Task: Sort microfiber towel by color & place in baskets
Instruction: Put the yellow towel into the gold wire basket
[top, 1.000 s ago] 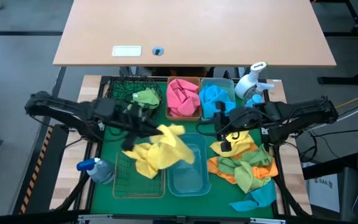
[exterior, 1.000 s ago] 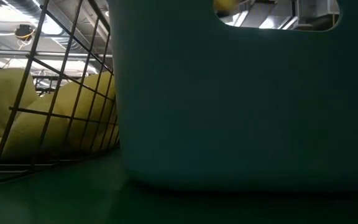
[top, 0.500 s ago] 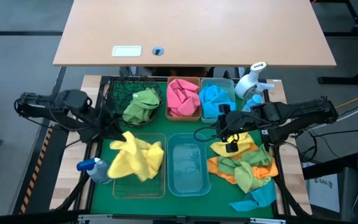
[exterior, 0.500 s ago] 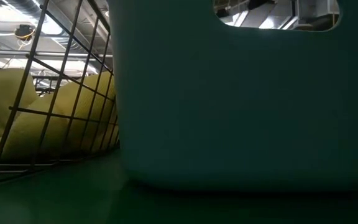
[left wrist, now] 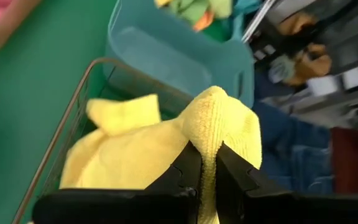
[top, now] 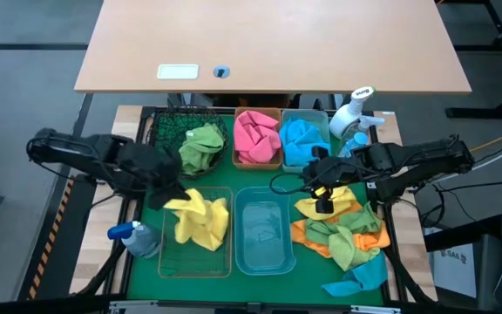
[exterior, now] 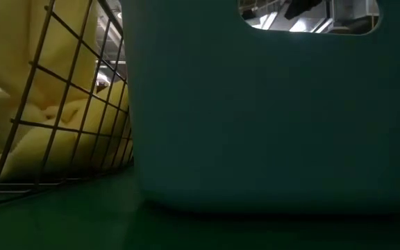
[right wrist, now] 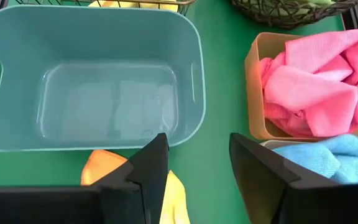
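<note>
My left gripper [top: 169, 194] is shut on a yellow towel [top: 197, 220] over the rectangular wire basket [top: 174, 262], where more yellow cloth [left wrist: 114, 146] lies. My right gripper [top: 322, 199] hovers open over the mixed towel pile [top: 345, 234], with an orange towel [right wrist: 101, 167] below its fingers. The dark green mesh basket [top: 166, 129] holds a green towel [top: 200, 146]. Pink towels [top: 256, 135] fill the amber bin [right wrist: 255, 87], and blue towels [top: 301, 138] the blue bin. The pale blue bin [top: 262, 234] holds nothing. My left gripper pinches a bunched fold of the yellow towel [left wrist: 213, 127] between its two fingers [left wrist: 188, 165], slanting down from the table's left. The fold bulges out past the fingertips. The rest of the towel hangs into the wire basket and lies on the yellow cloth there.
A white spray bottle [top: 353, 109] stands at the far right of the green mat, a blue one [top: 133, 235] near the wire basket's left side. In the low view the pale blue bin's wall [exterior: 269, 125] fills the front, and the wire basket [exterior: 54, 104] stands beside it.
My left gripper has carried the yellow towel from over the pale blue bin toward the table's left and down. The towel, spread wide a second ago, now hangs bunched in the wire basket.
</note>
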